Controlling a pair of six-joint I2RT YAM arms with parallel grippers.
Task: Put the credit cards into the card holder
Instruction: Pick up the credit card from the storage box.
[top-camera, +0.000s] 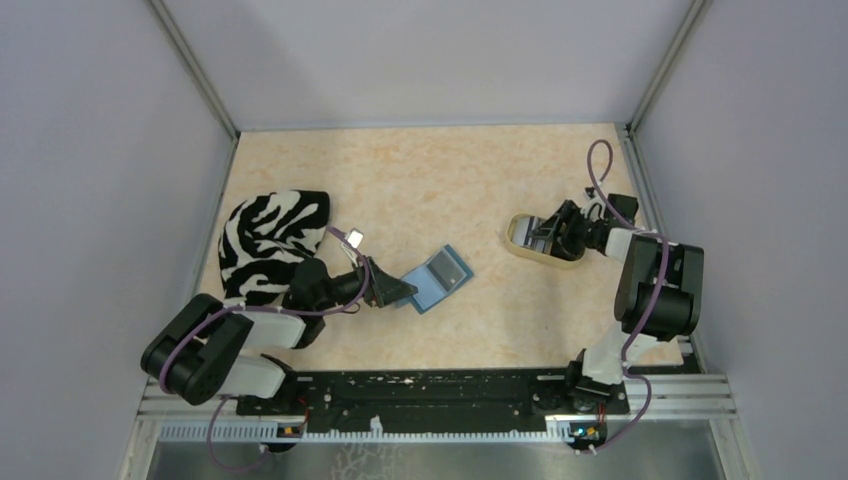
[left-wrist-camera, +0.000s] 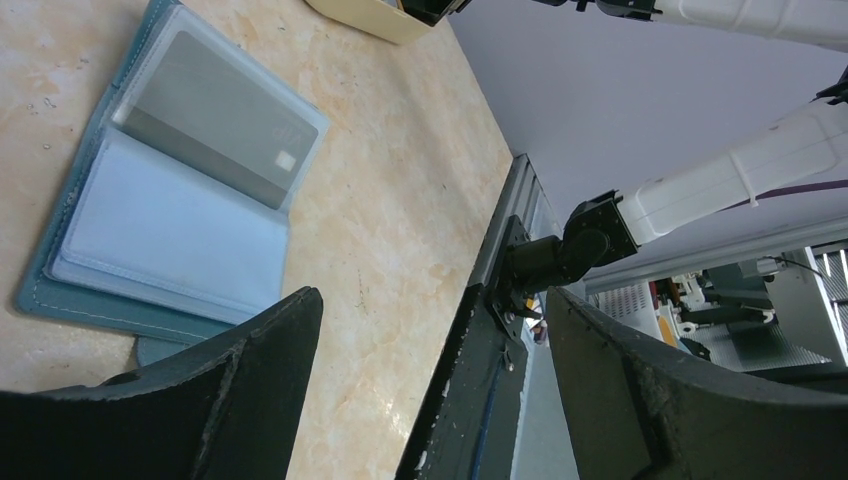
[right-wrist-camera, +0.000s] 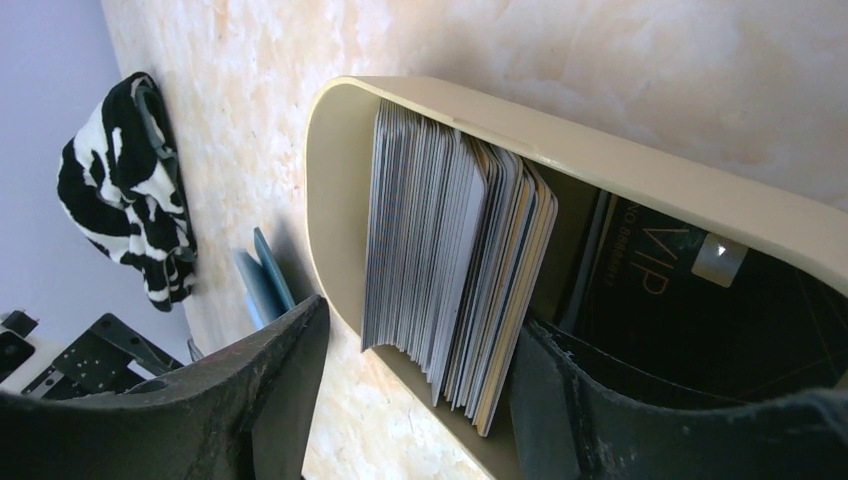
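The teal card holder (top-camera: 428, 288) lies open on the table, lighter blue inside. A grey-silver card (left-wrist-camera: 215, 120) sits in the upper clear sleeve of the holder (left-wrist-camera: 150, 230). My left gripper (top-camera: 398, 290) is open and empty at the holder's near-left edge; in the left wrist view it (left-wrist-camera: 430, 345) hangs clear of the table. A stack of several credit cards (right-wrist-camera: 450, 240) stands on edge in the beige tray (right-wrist-camera: 640, 170). My right gripper (right-wrist-camera: 420, 345) is open astride them, one finger outside the tray wall, the other inside beside the stack. It also shows in the top view (top-camera: 548, 238).
A black VIP card (right-wrist-camera: 660, 280) lies in the tray to the right of the stack. The tray (top-camera: 517, 243) stands at mid right. A zebra-striped cloth (top-camera: 268, 245) lies at the left by the wall. A black rail (top-camera: 430, 390) runs along the near edge.
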